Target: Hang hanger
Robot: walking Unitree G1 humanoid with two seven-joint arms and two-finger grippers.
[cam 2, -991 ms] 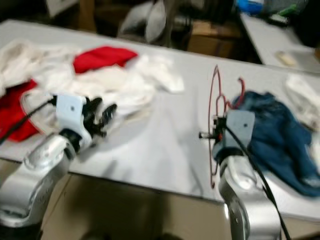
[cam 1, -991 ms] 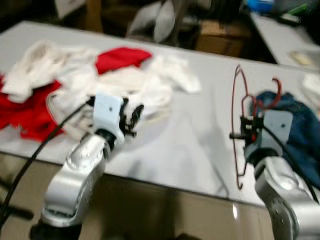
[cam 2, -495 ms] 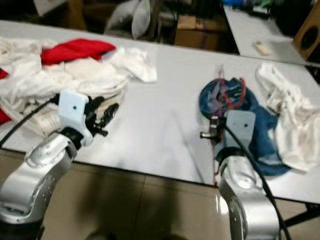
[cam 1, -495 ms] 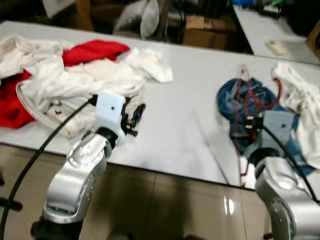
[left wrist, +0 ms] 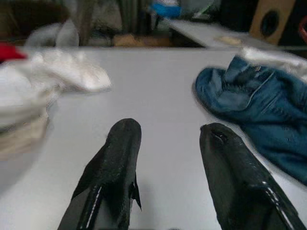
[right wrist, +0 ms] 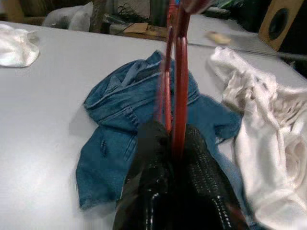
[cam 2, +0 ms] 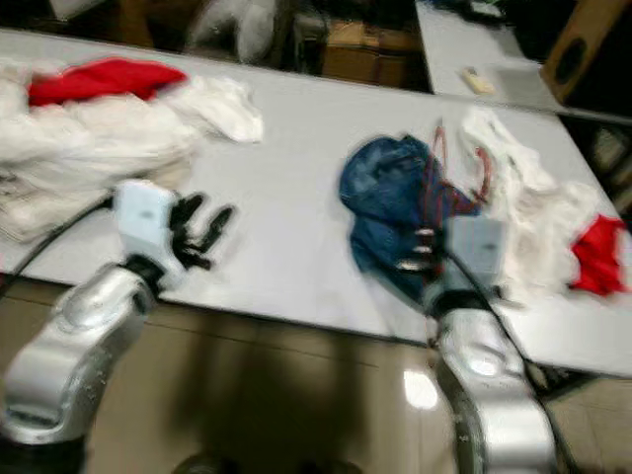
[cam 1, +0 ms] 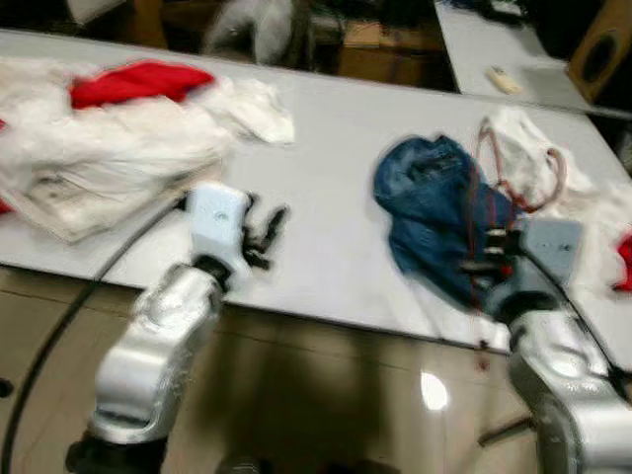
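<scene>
A red wire hanger (right wrist: 175, 67) stands upright between the two black fingers of my right gripper (right wrist: 171, 132), which is shut on it. In the left eye view the hanger (cam 1: 486, 168) rises above the right gripper (cam 1: 486, 255), in front of a crumpled blue denim garment (cam 1: 430, 202) on the grey table (cam 1: 336, 128). My left gripper (cam 1: 267, 225) hovers over the table's near edge, open with nothing between its fingers (left wrist: 120, 158).
A heap of white clothes (cam 1: 99, 148) with a red piece (cam 1: 138, 79) lies at the table's left. White cloth (cam 1: 528, 148) and a red scrap (cam 1: 624, 262) lie at the right. A second table (cam 1: 494, 59) and a speaker (cam 1: 597, 49) stand behind.
The camera has swung to the right, so the table and clothes have slid left in view. Both arms have moved with the camera, and the right gripper still holds the hanger.
</scene>
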